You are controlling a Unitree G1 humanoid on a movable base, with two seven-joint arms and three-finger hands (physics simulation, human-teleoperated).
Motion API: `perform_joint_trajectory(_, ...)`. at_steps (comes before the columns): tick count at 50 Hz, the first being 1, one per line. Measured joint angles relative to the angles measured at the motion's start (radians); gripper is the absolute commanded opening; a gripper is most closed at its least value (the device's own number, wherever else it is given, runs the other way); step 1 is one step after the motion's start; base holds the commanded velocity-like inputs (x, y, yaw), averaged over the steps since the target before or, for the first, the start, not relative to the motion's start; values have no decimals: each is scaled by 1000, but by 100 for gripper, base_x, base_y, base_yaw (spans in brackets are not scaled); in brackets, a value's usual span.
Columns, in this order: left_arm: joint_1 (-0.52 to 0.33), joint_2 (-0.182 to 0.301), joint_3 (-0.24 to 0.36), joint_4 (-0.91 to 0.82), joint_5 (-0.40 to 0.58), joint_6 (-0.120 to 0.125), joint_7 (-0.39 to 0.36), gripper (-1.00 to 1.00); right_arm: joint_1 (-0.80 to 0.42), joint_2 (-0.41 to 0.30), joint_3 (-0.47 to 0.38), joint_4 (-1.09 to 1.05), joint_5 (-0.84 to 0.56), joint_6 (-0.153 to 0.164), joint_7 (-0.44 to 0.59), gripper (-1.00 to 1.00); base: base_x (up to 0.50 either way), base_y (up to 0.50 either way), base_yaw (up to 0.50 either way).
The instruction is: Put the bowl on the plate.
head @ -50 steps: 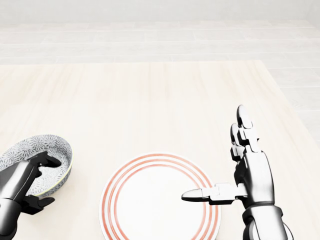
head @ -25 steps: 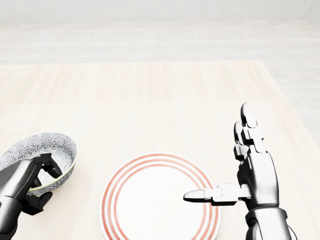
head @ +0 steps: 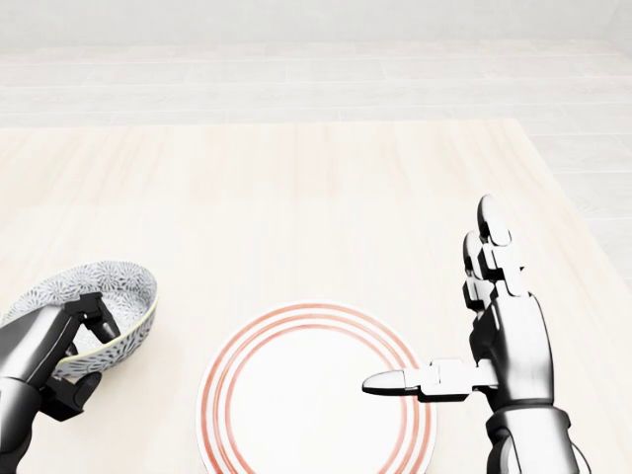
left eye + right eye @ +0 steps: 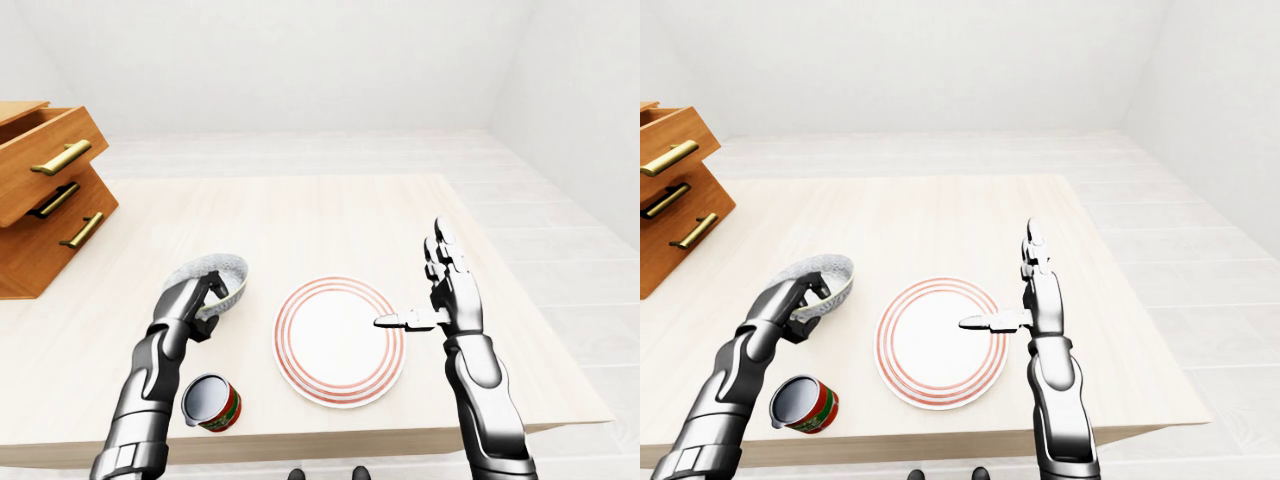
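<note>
- Grey-patterned ceramic of the bowl (image 3: 118,286) at lower left of the head view, tilted, off to the left of the plate (image 3: 296,395) and not yet over it.
- Gripped at the rim by the left hand (image 3: 49,355): fingers curled over the inside wall, thumb underneath, closed round the edge.
- Seemingly lifted off the table (image 3: 296,197), though contact underneath hard to make out.
- Pickup judged done; left to do: carry right across the gap, lower onto the red-ringed plate, let go.
- Right hand (image 3: 504,346) at lower right, spread wide and holding nothing, thumb reaching over the plate's right rim, fingers pointing up the frame.
- Against the frame a second ago: bowl a little further right and nearer the plate; right hand a shade further right; plate in the same spot, view steady.
- In the left-eye view, open red can (image 4: 210,402) at bottom left, below the bowl; wooden drawer unit (image 4: 40,200) at upper left, well apart.
</note>
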Motion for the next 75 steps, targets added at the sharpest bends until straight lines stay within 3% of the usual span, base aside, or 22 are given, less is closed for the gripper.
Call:
perform_joint_trajectory(12, -2, -3, 4, -56, 3, 7, -36, -100, 7, 2, 1, 1, 0, 0, 0, 100, 0, 0, 0)
perform_joint_trajectory(45, -6, -23, 16, -266, -3, 70, -149, -100, 25, 4, 3, 5, 2, 0, -2, 100, 0, 0, 0)
perform_joint_trajectory(75, -24, -119, -58, -450, 59, 136, -252, -100, 29, 2, 0, -13, 2, 0, 1, 100, 0, 0, 0)
